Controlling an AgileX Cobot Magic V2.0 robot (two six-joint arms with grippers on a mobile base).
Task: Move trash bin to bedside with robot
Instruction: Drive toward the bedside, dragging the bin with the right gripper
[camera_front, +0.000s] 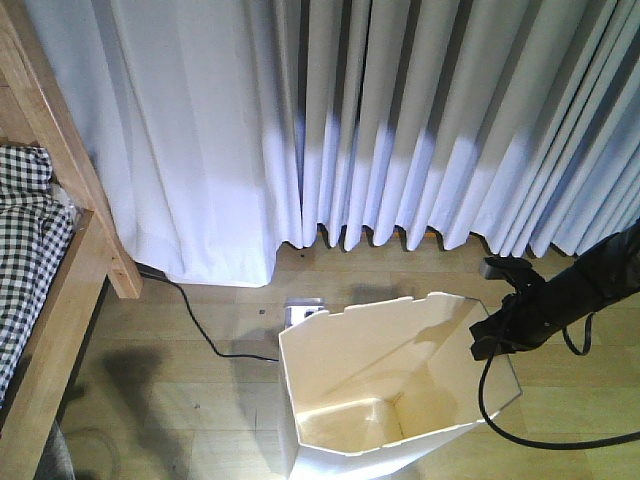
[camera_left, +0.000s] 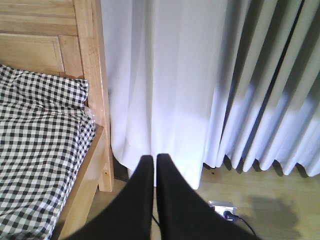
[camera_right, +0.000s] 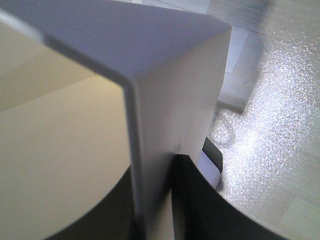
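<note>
The white trash bin (camera_front: 385, 335), cream inside with an angular rim, stands on the wooden floor at the lower middle of the front view. My right gripper (camera_front: 487, 340) is shut on its right rim. The right wrist view shows the bin wall (camera_right: 175, 80) clamped by the right gripper (camera_right: 155, 205), with one dark finger inside the bin and one outside. The bedside is at the left: a light wooden bed frame (camera_front: 60, 140) with checked bedding (camera_front: 25, 240). My left gripper (camera_left: 154, 159) is shut on nothing and points at the curtain beside the bed frame (camera_left: 97, 75).
White pleated curtains (camera_front: 400, 120) hang across the back, down to the floor. A floor socket (camera_front: 303, 311) sits just behind the bin, and a black cable (camera_front: 200, 325) runs from it toward the bed post. Bare wooden floor (camera_front: 180, 400) lies between the bin and the bed.
</note>
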